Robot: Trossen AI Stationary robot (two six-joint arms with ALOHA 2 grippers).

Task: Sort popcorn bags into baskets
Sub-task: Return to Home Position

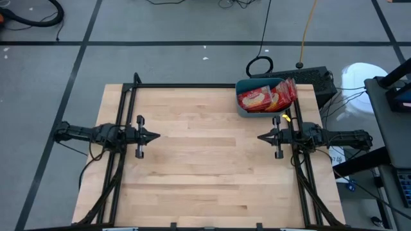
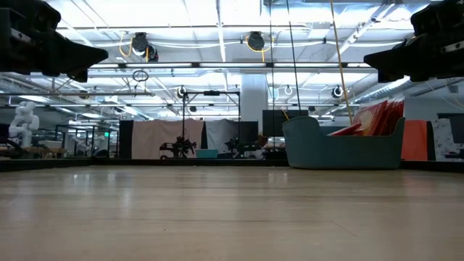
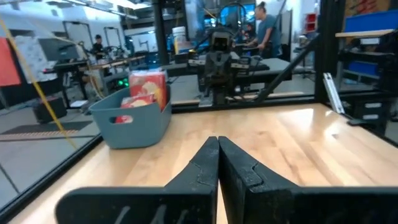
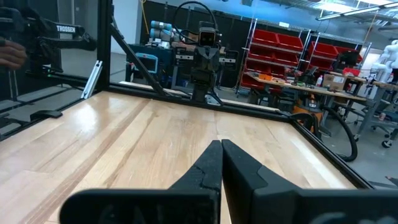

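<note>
The teal-blue basket (image 1: 245,106) stands at the table's far right corner and shows again in the low view (image 2: 341,148) and the left wrist view (image 3: 134,121). Several red popcorn bags (image 1: 266,96) stand and lean inside it, some rising above its rim (image 2: 377,116), (image 3: 146,87). My left gripper (image 1: 156,136) hovers shut over the table's left side, fingertips together (image 3: 218,142). My right gripper (image 1: 260,136) hovers shut over the right side, just near of the basket, fingertips together (image 4: 221,144). Both point toward the table's middle.
A black metal frame (image 1: 186,86) runs along the table's far, left and right edges. The bare wooden tabletop (image 1: 205,167) lies between the two grippers. Cables and a black box (image 1: 318,80) sit on the floor beyond the basket. People stand far off in the room (image 3: 267,28).
</note>
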